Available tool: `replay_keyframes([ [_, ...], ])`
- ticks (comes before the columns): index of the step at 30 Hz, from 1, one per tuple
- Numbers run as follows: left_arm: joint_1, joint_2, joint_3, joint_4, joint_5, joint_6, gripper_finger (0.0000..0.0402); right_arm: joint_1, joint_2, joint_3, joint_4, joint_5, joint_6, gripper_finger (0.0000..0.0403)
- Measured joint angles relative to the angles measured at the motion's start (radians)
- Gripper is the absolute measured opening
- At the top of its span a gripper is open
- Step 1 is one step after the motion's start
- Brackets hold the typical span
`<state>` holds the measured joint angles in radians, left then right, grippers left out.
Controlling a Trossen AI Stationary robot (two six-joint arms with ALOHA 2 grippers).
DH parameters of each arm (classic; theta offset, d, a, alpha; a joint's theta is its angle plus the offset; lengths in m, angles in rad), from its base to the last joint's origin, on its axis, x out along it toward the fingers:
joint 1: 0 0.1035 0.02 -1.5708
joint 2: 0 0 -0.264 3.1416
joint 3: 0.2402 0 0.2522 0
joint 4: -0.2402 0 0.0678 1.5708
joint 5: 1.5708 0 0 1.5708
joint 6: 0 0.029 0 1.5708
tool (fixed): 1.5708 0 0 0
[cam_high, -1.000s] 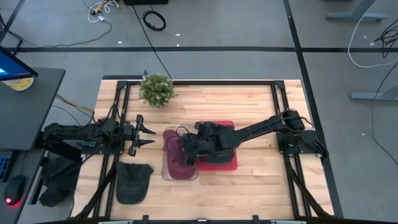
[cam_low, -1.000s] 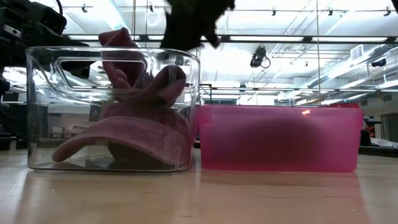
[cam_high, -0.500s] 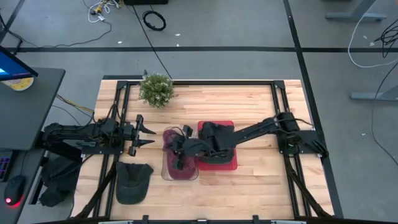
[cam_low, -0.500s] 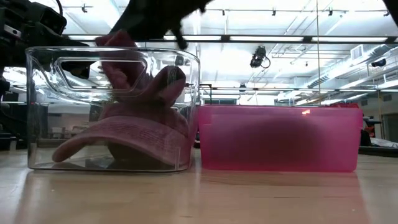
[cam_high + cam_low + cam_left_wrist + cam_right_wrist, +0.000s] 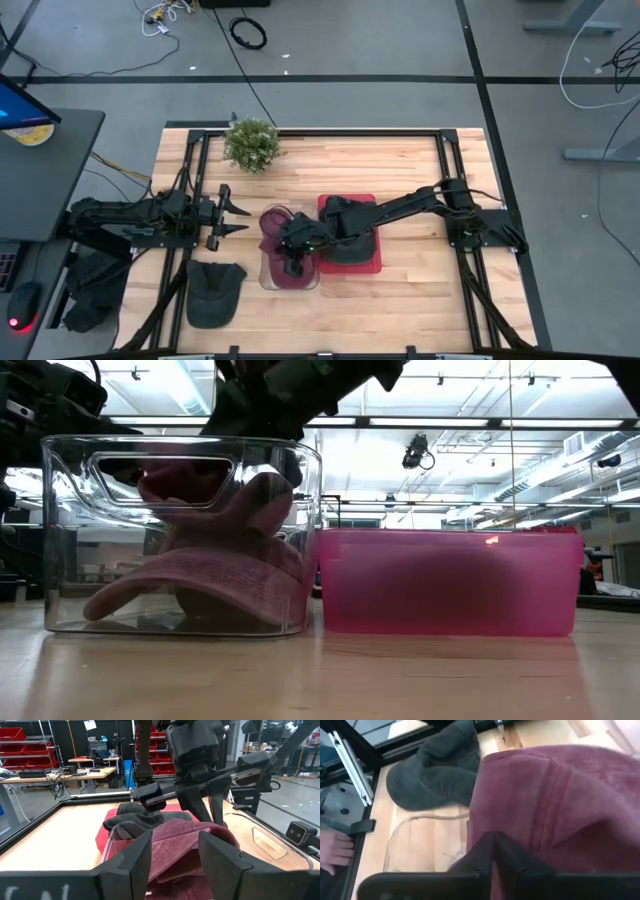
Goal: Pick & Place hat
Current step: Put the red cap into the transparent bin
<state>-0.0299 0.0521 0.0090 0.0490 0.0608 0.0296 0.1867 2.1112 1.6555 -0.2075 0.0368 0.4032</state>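
Observation:
A maroon hat (image 5: 277, 232) lies crumpled in a clear bin (image 5: 268, 283); in the low view the hat (image 5: 220, 560) fills the bin's floor behind its clear wall (image 5: 60, 560). My right gripper (image 5: 292, 262) reaches over the pink bin (image 5: 372, 265) into the clear bin, shut, on the maroon hat (image 5: 560, 805). My left gripper (image 5: 228, 215) waits open at the table's left, level, short of the clear bin. A dark grey hat (image 5: 213, 292) lies on the table near the front edge. Another dark hat (image 5: 145, 817) lies in the pink bin. My right gripper presses its shut fingers (image 5: 485, 851) on the maroon hat's crumpled crown cloth (image 5: 520, 830), slanting down from the table's right side. The hat lies inside the clear bin, its brim (image 5: 150, 580) on the bin's floor.
A small potted plant (image 5: 250, 143) stands at the far left of the table. The clear and pink bins stand side by side at mid-table. The black frame rails (image 5: 450, 170) run along the table's edges. Bare wood (image 5: 420, 300) lies at the front right.
My right gripper has gone toward the table's left edge and down, from above the bins' shared side into the clear bin. The maroon hat's upstanding part has been pushed lower inside the bin; its brim has stayed on the floor.

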Motion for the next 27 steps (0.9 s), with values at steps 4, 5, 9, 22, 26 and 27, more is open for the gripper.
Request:
replay_keyframes([
  [4, 0.0, 0.0, 0.0, 0.0, 0.0, 0.0, 0.0167, 0.0, -0.001, 0.0, 0.0, 0.007, -0.011, 0.0008],
  [5, 0.0, 0.0, 0.0, 0.0, 0.0, 0.0, 0.0167, 0.0, -0.001, 0.0, 0.003, 0.007, -0.024, 0.0005],
  [9, 0.0, 0.0, 0.0, 0.0, 0.0, 0.0, 0.0167, 0.0, -0.002, 0.0, 0.005, 0.0, -0.054, 0.0003],
  [22, 0.0, 0.0, 0.0, 0.0, 0.0, 0.0, 0.0167, 0.016, -0.061, 0.0, 0.121, 0.218, -0.149, 0.0001],
  [26, 0.0, 0.0, 0.0, 0.0, 0.0, 0.0, 0.0167, -0.011, -0.005, 0.002, 0.125, 0.186, -0.099, 0.0001],
  [27, 0.0, 0.0, 0.0, 0.0, 0.0, 0.0, 0.0167, -0.02, 0.014, 0.002, 0.127, 0.16, -0.081, 0.0],
])
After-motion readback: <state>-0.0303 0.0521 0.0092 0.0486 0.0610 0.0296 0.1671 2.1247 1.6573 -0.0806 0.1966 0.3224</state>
